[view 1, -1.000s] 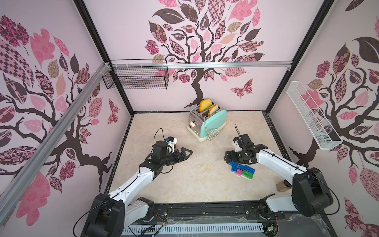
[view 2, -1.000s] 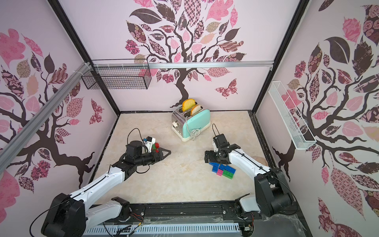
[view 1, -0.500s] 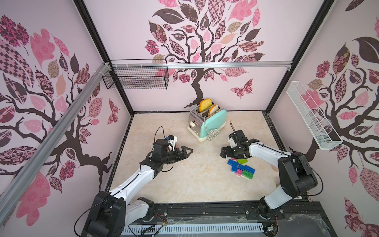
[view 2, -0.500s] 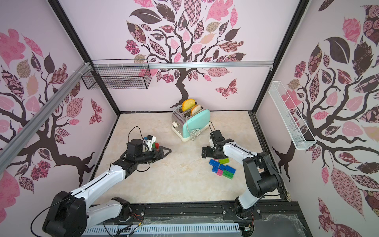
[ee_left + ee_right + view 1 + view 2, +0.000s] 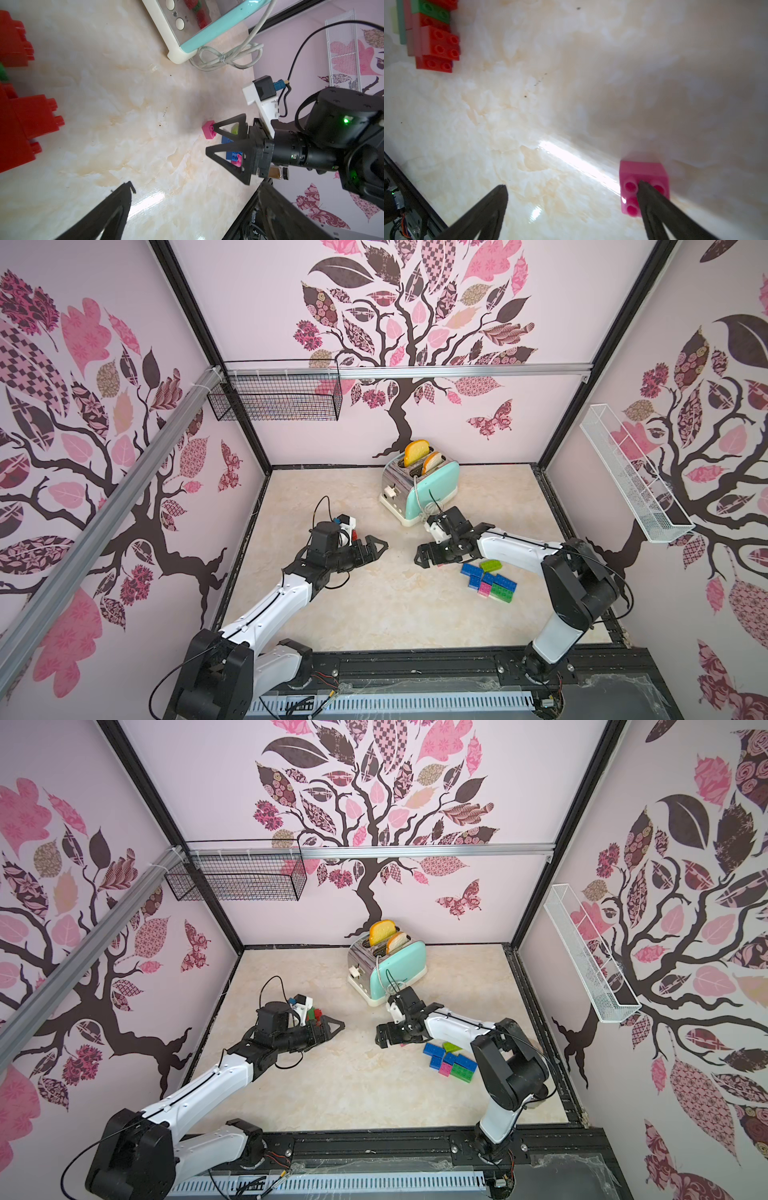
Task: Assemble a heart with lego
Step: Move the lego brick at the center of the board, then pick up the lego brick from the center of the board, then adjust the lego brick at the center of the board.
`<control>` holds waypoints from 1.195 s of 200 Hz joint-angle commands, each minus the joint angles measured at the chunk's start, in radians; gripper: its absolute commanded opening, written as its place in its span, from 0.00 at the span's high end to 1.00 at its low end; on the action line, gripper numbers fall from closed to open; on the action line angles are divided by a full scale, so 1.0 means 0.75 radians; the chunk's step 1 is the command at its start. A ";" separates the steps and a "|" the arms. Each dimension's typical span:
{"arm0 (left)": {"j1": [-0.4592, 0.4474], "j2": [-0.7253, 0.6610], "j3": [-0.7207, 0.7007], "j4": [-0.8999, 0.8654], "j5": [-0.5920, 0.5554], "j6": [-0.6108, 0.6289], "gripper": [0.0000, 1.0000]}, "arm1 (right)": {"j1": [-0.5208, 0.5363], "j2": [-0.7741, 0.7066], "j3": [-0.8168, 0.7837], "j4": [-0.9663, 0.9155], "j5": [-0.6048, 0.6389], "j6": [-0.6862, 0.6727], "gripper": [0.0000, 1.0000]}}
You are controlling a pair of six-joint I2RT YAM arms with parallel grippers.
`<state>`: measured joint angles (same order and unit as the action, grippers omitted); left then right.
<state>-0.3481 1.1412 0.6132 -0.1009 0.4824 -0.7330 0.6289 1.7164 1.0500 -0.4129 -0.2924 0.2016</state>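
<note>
Studded plastic lego (image 5: 490,581) lies in a flat multicoloured cluster on the glossy marbled tabletop (image 5: 374,614) before the mint toaster (image 5: 432,493); nearer the toaster, the right gripper (image 5: 417,556) gapes empty over a loose square pink brick (image 5: 641,170); farther off, the left gripper (image 5: 380,547) gapes beside red bricks (image 5: 25,124)

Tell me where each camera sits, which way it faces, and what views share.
Top views: high over the front edge, looking down on table and toaster; left arm and right arm show.
Left wrist: on the left arm, facing the right gripper; own fingers show.
Right wrist: on the right arm, facing the red bricks; own fingers show.
Shared: both wrist views show the pink brick and red bricks.
</note>
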 commanded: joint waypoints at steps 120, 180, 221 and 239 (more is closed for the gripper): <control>0.135 -0.063 -0.007 -0.027 0.129 0.051 0.03 | 0.023 -0.265 0.026 -0.302 0.166 -0.112 0.01; -0.128 0.016 -0.053 0.059 0.147 0.014 0.03 | -0.253 -0.241 -0.030 -0.424 0.365 -0.157 0.00; -0.308 0.166 -0.135 0.305 0.139 -0.135 0.03 | -0.254 -0.171 -0.026 -0.446 0.444 -0.197 0.00; -0.333 0.214 -0.143 0.390 0.153 -0.163 0.03 | -0.253 -0.143 -0.013 -0.452 0.455 -0.223 0.01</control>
<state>-0.5758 1.2739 0.5117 0.0490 0.5892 -0.8082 0.4374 1.5929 1.0183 -0.7280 0.0025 0.0700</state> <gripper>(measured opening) 0.974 0.995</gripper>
